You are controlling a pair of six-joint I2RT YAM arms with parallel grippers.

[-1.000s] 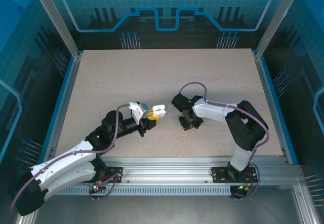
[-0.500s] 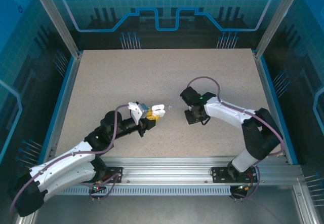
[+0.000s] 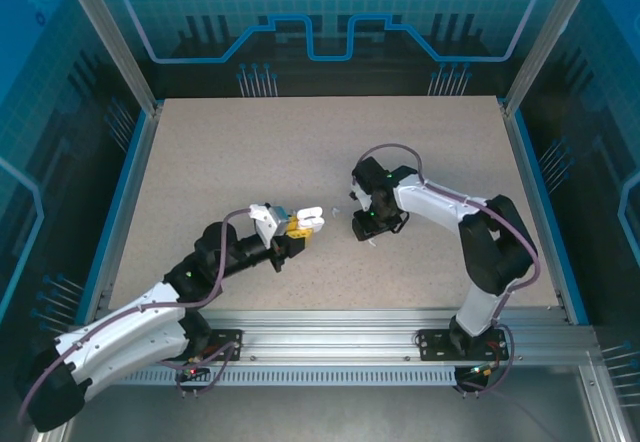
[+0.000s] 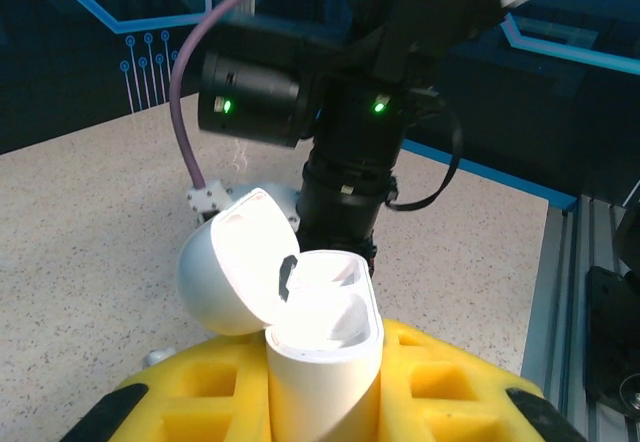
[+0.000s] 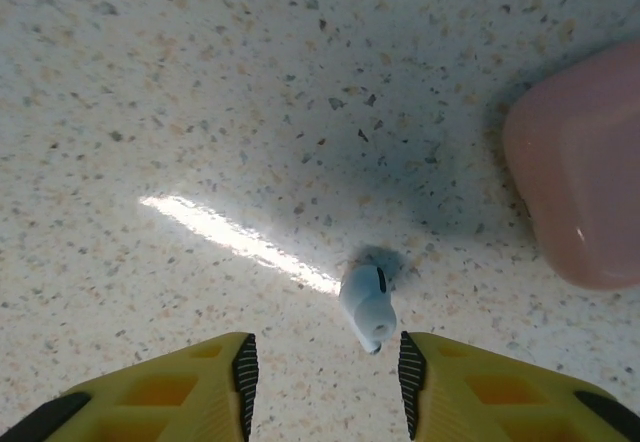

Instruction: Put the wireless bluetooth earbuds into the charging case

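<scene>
An open white charging case [image 4: 325,362] stands upright between my left gripper's [image 4: 325,407] yellow fingers, which are shut on it; its lid [image 4: 235,262] hangs back to the left. From above, the case [image 3: 308,221] sits at the table's middle. My right gripper [image 5: 325,382] is open and points down at the table. A white earbud [image 5: 368,308] lies loose on the surface between its fingertips, closer to the right pad [image 5: 409,382] and touching neither. In the overhead view the right gripper [image 3: 366,228] is just right of the held case.
A closed salmon-pink case [image 5: 580,182] rests on the table right of the earbud, a short way beyond the right finger. The right arm's dark wrist [image 4: 350,162] stands close behind the white case. Speckled tabletop [image 3: 300,142] stretches toward the back.
The right arm swung out to the right, then its gripper came back left toward the held case. The left gripper with the case shifted slightly.
</scene>
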